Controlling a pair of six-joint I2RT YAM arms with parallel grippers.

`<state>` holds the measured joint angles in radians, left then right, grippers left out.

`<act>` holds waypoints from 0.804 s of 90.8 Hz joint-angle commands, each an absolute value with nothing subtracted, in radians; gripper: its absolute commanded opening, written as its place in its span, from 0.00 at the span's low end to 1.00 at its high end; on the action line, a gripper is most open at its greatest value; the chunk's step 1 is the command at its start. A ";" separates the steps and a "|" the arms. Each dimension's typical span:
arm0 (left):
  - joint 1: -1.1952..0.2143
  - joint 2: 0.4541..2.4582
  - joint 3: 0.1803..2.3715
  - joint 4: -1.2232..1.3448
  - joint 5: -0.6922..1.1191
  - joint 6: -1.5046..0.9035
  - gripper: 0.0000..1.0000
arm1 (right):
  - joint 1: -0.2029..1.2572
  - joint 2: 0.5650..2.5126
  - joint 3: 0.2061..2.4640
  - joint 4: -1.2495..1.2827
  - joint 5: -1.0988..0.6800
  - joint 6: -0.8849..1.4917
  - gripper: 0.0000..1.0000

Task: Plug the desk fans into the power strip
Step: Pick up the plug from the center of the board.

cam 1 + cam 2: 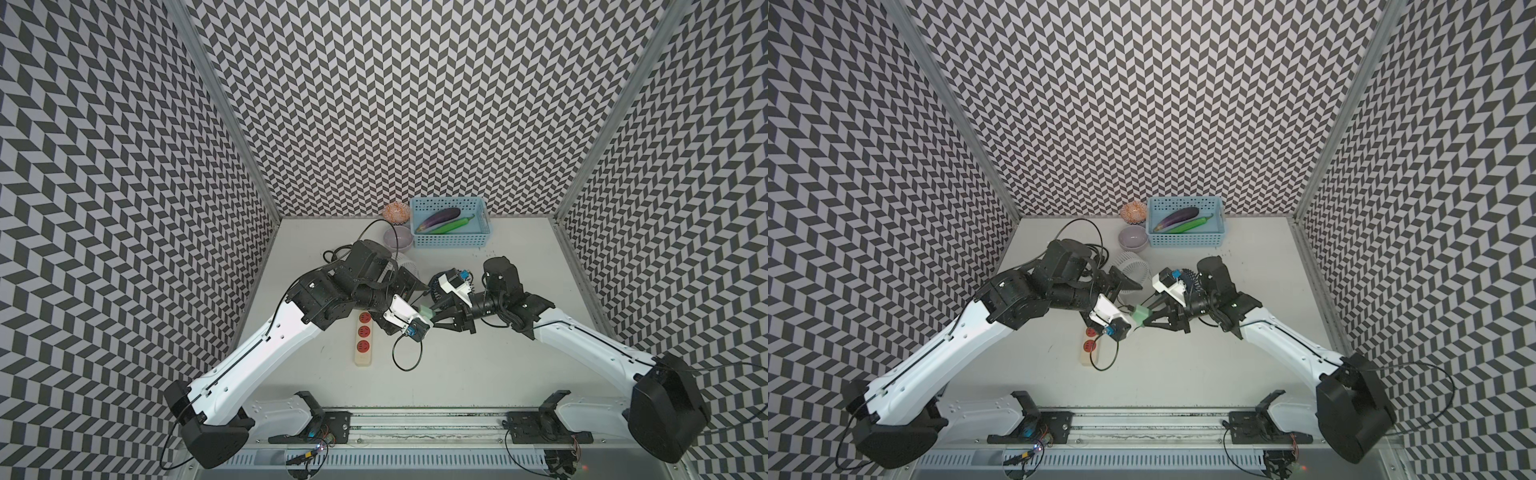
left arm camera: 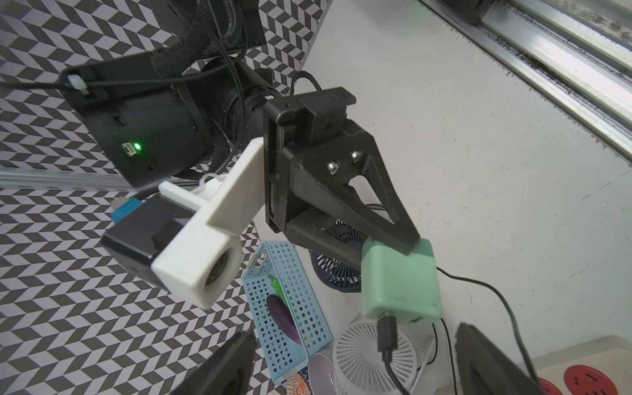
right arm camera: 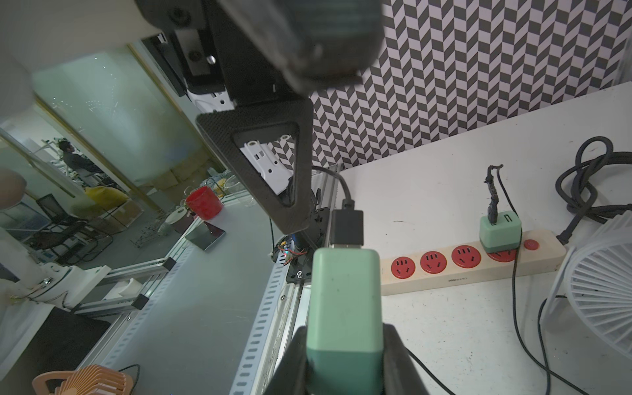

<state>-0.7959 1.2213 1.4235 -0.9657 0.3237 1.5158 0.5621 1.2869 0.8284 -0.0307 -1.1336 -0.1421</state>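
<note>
One mint-green block charger with black cable clamped in right hand, aloft; left hand wide, empty; cream-beige red-socket power strip on white table, three sockets free. Insertion left.

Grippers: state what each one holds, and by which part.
The right gripper is shut on the green charger, pinching its sides at the end away from the black cable. The left gripper is open, holding nothing.

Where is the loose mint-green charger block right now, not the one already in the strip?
The charger block is mid-table in both top views, clamped in the right gripper, just right of the power strip.
</note>
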 commanded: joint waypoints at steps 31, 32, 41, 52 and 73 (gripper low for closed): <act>-0.816 1.230 1.363 -0.928 0.272 1.520 0.79 | 0.549 1.296 0.858 0.070 -1.218 -0.087 0.00; -0.816 1.230 1.360 -0.927 0.270 1.521 0.79 | 0.549 1.297 0.859 0.070 -1.218 -0.087 0.00; -0.823 1.231 1.345 -0.916 0.270 1.530 0.74 | 0.549 1.299 0.859 0.078 -1.226 -0.081 0.00; -0.823 1.239 1.372 -0.915 0.291 1.494 0.66 | 0.547 1.297 0.856 0.079 -1.226 -0.084 0.00; -0.832 1.262 1.387 -0.913 0.321 1.489 0.59 | 0.546 1.297 0.849 0.107 -1.229 -0.064 0.00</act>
<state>-0.8242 1.2419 1.3525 -0.9279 0.2836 1.5112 0.5529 1.2957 0.8295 0.0479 -1.2060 -0.0765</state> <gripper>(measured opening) 0.617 0.291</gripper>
